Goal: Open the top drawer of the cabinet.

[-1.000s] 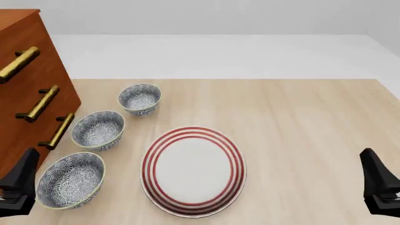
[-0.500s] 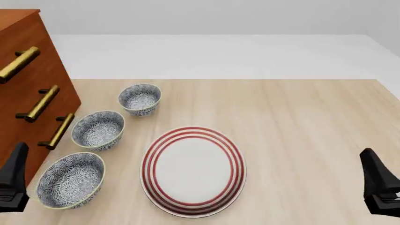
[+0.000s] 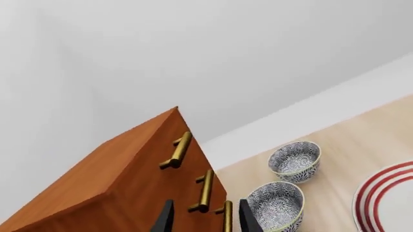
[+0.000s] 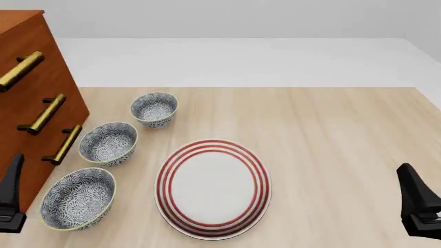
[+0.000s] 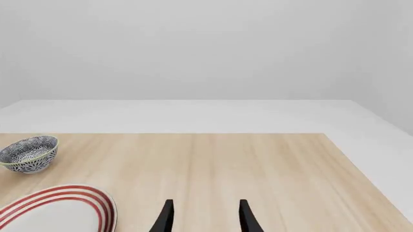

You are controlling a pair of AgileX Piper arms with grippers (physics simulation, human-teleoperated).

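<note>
wood table point(image 4: 331, 155) | cabinet point(image 4: 28, 119) far left, top drawer point(image 3: 145, 159) closed | left tool point(image 3: 205, 220) spread, empty | right tool point(image 5: 205, 217) spread

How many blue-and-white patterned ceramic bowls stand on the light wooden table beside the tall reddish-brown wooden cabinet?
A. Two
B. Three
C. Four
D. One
B: the front view shows three blue-and-white patterned bowls in a row along the tall reddish-brown wooden cabinet, the far one, the middle one and the near one, all to the left of the round white plate with red rings.
</note>
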